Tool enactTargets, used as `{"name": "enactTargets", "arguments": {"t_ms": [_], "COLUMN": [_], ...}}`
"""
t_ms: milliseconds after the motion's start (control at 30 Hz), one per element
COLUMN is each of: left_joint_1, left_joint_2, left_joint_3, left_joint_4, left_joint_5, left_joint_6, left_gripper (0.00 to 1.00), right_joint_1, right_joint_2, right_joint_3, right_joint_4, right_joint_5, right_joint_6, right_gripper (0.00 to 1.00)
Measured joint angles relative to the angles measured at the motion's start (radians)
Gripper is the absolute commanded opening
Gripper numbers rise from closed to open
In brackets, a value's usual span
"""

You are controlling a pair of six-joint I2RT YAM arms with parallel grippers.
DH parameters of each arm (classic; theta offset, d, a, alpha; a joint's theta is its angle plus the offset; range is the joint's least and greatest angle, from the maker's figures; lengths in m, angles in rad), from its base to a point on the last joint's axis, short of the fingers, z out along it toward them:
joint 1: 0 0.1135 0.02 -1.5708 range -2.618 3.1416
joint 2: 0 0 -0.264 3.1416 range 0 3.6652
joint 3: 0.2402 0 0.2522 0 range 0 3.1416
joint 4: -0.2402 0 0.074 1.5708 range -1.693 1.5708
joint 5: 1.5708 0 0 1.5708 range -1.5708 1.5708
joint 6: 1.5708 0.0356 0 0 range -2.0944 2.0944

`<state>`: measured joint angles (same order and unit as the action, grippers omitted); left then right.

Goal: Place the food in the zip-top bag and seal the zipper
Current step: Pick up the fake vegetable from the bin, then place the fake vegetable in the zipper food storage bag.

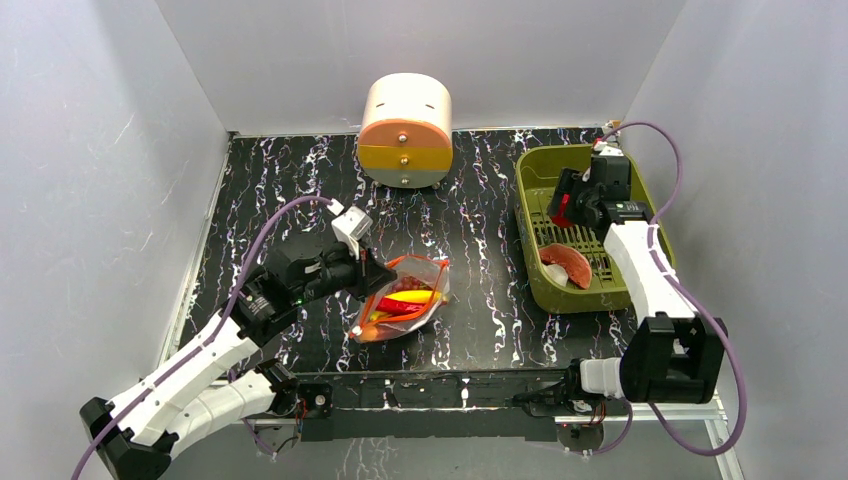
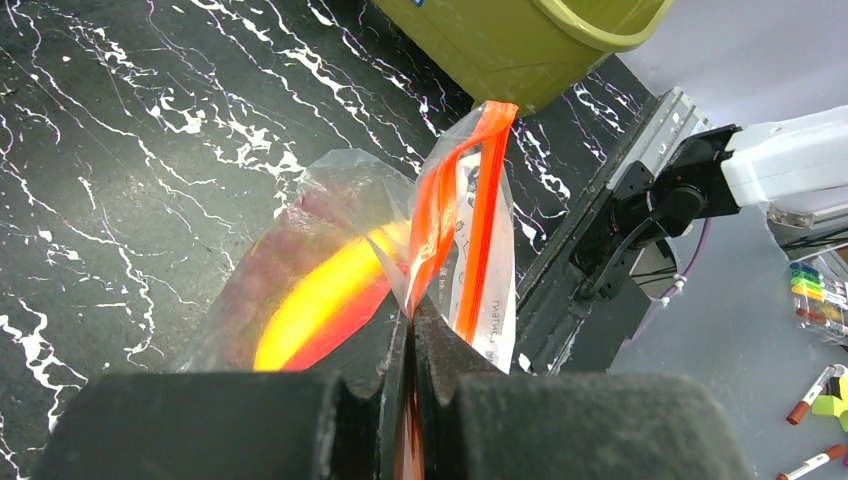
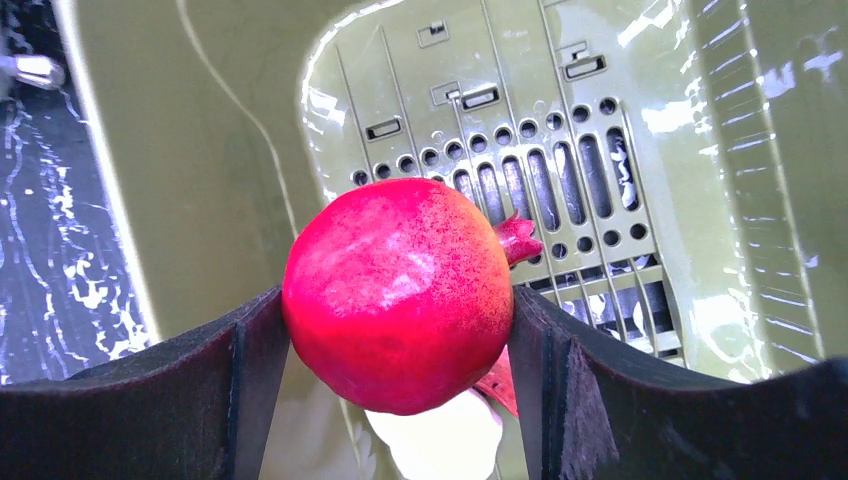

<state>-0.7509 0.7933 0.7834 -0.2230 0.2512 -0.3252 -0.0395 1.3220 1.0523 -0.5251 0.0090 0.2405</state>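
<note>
Between the wide-set jaws of the right gripper (image 3: 398, 325) sits the red round fruit (image 3: 400, 290), pressed on both sides by the black pads, its small crown pointing at the slotted floor of the olive-green bin (image 3: 200, 180). The fruit is off that floor. From above, this gripper hangs over the far half of the bin, which stands at the right side of the table (image 1: 480, 250); a curved slice (image 1: 567, 262), reddish with a pale edge, lies in the bin's near half. Over on the other side, the left gripper (image 2: 410, 320) is pinched tight on the zipper (image 2: 437, 215) — the orange-red strip rises out of the closed jaws, its two sides parted above them. The zip-top bag (image 1: 405, 300) lies near the middle of the table with its mouth held up toward the left arm. Through the crinkled plastic show the yellow banana (image 2: 320, 300) and, beside it, the red chili (image 2: 345, 325); a darker reddish shape behind them is too blurred to name. At the far edge stands a round cream-and-orange container (image 1: 405, 130), well apart from bag and bin.
</note>
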Motion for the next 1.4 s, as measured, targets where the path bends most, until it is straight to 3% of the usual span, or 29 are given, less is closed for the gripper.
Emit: {"name": "enactTargets", "arguments": {"t_ms": [400,933,1400], "left_joint_1": [0.000,0.000,0.000], "left_joint_2": [0.063,0.124,0.136], "left_joint_3": [0.048,0.114,0.114], "left_joint_4": [0.004,-0.025,-0.009], "left_joint_5": [-0.040,-0.209,-0.269], "left_joint_6": [0.024,-0.132,-0.245], "left_gripper": [0.00,0.00,0.00], "right_joint_1": [0.052,0.474,0.677], "right_joint_2": [-0.157,-0.259,-0.266], "right_joint_3": [0.131,0.187,0.156], "right_joint_4": [-0.129,-0.162,-0.084], "right_joint_5": [-0.034,-0.082,-0.141], "right_joint_6": [0.002,0.159,0.276], "right_gripper": [0.47,0.46,0.46]}}
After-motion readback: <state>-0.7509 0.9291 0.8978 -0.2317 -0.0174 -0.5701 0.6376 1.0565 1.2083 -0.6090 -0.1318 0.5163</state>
